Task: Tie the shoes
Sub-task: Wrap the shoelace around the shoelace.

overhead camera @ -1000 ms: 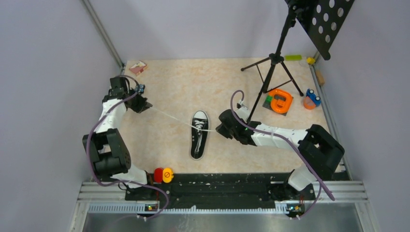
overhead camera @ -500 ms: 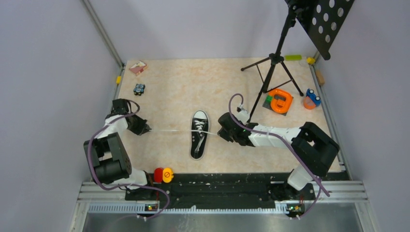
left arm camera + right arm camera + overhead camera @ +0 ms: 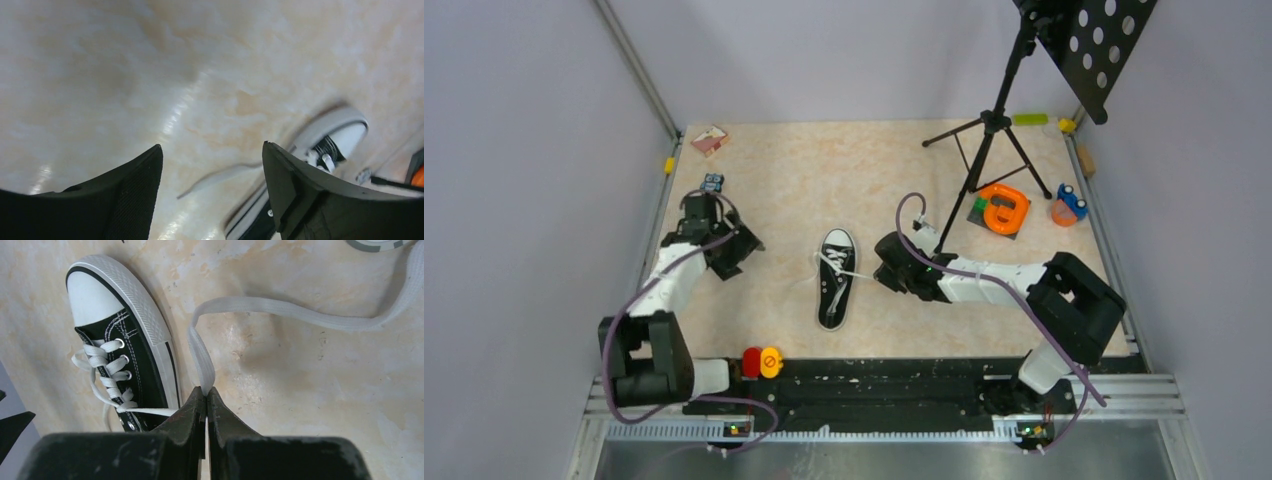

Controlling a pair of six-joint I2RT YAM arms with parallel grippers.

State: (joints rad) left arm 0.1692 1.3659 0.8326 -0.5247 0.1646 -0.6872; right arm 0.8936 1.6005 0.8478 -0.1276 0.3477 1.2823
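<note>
1. Spotting sneaker (image 3: pixel 836 280) resting on its sole approx mid-table (image 3: pixel 824 170), white toe cap pointing away from arm bases, heel toward them, sitting btwn both grippers.
2. Clamping R lace (image 3: pixel 280 307) w/ R gripper (image 3: pixel 205 390): jaws pressed fully together on the flat white strip, just beside sneaker's sole edge on R-arm side, low over table.
3. Noting a thin stretch of R lace running from eyelets straight into the pinch, rest looping up and trailing off across table away from sneaker.
4. Gripping nothing w/ L gripper (image 3: pixel 211 150): fingers (image 3: pixel 130 195) standing wide apart, only table and slack L lace showing btwn them, well apart from sneaker on L-arm side.
5. Seeing L lace (image 3: pixel 220 176) lying slack on table next to sneaker, apart from L gripper.
6. Also seeing tripod stand (image 3: pixel 994 120) and orange item (image 3: pixel 1004 210) at far R of table, away from sneaker.
</note>
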